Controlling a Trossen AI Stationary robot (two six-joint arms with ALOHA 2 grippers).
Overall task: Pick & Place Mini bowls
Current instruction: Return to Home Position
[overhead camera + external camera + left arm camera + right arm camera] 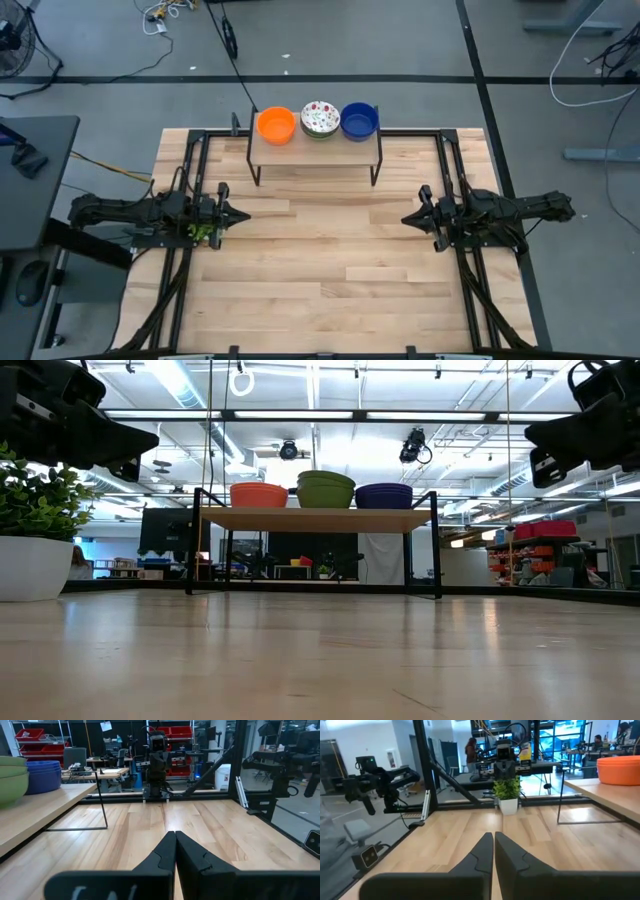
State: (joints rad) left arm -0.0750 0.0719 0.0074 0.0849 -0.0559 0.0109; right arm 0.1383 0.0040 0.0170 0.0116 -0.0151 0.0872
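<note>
Wooden worktop [330, 250], lab hall behind | shelf [300, 149] at far edge carries orange bowls [276, 125], speckled bowls [320, 119], blue bowls [359, 121] in a row | potted plant [35, 500] at left edge | left end effector [243, 215] and right end effector [407, 219] pinched narrow, empty, near opposite side edges

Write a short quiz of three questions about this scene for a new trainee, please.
1. Multiple choice: which bowls stand in the middle of the shelf? A orange, B patterned, C blue.
2. True or false: both grippers are open.
3. Fill in: the plant stands near the ___ arm.

Key:
1. B. The patterned bowls stand between the orange bowls and the blue bowls.
2. False. The left gripper and the right gripper are shut.
3. left
</note>
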